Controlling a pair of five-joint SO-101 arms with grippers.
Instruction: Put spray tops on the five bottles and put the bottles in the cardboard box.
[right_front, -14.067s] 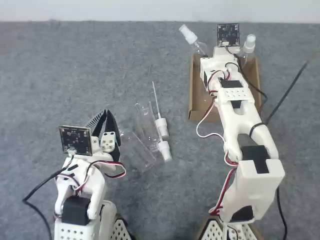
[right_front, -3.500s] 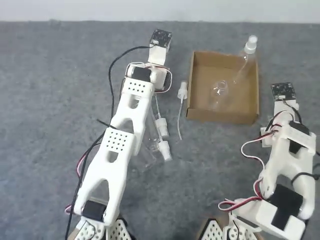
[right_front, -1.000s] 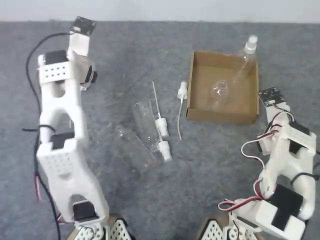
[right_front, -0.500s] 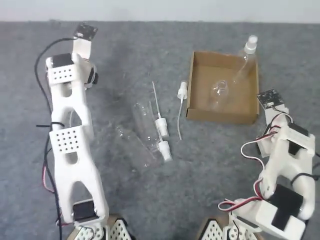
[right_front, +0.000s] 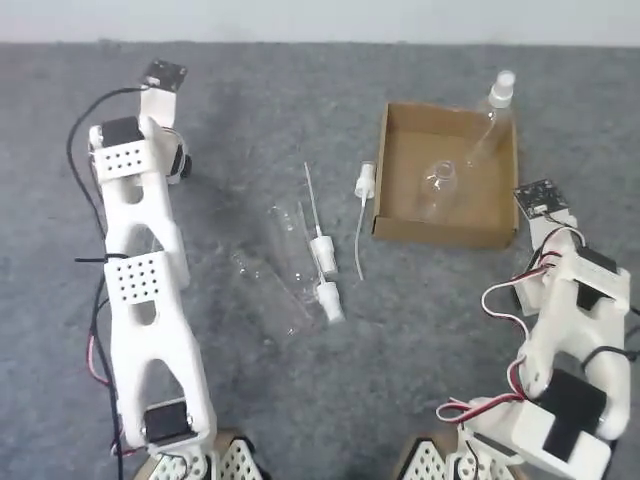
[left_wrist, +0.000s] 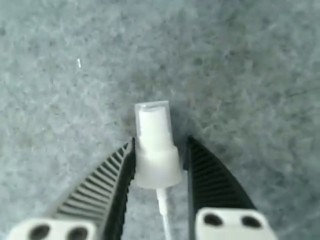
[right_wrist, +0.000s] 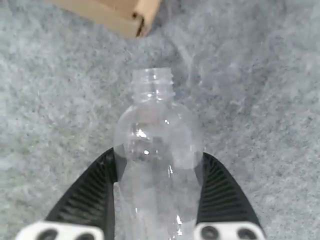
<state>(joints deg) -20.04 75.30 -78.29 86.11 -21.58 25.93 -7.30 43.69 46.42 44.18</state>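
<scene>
Now, left claw (left_wrist: 160, 145): we see it closing on a white spray top (left_wrist: 156, 162), whose dip tube runs back between the jaws.
Right claw (right_wrist: 158, 156): we see it gripping an uncapped clear bottle (right_wrist: 156, 132), neck pointing forward.
Cardboard box (right_wrist: 134, 14): a corner lies just beyond that neck.

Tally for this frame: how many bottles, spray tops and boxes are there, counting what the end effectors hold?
Clear plastic bottles: 5
White spray tops: 5
Brown cardboard box: 1
Total: 11
</scene>
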